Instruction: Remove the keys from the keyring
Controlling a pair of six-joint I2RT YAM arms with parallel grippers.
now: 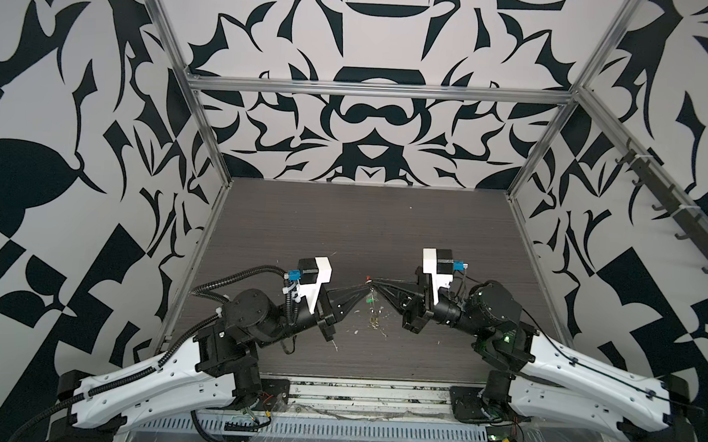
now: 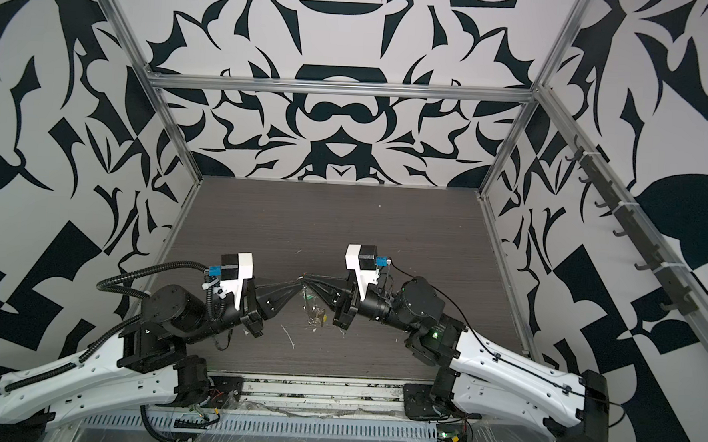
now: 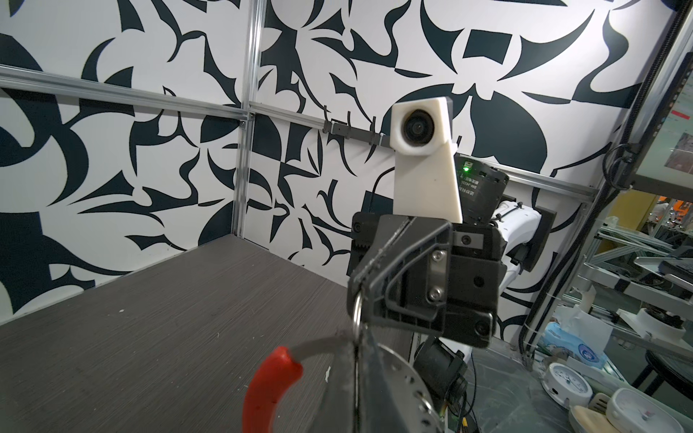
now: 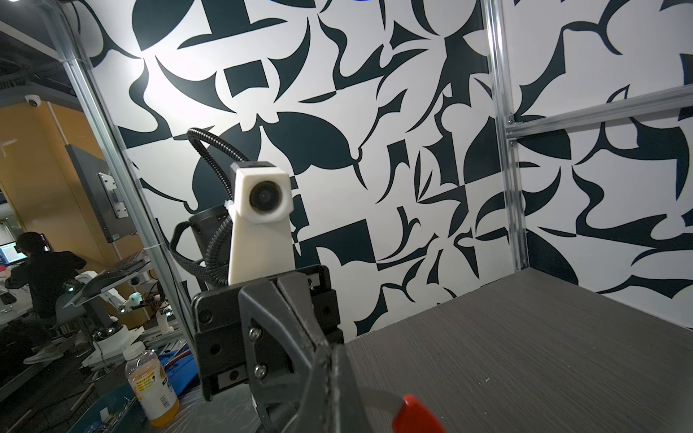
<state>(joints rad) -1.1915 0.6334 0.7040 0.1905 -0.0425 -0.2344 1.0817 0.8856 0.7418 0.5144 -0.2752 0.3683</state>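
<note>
Plainly both claws are pinched fully closed, tip to tip. The left claw [image 1: 366,290] and the right claw [image 1: 377,287] each nip the thin wire of the keyring [image 3: 270,386], which is held in the air over the middle of the desk [image 1: 343,230], toward its front edge. The keys [image 1: 374,316] dangle beneath.

I judge that wire this thin may slip from either pinch, or the near-touching tips may clash when they pull.

Count: two claws, one keyring, apparently two keys, with one green tag [image 1: 368,301] and one yellow tag [image 2: 322,318].
</note>
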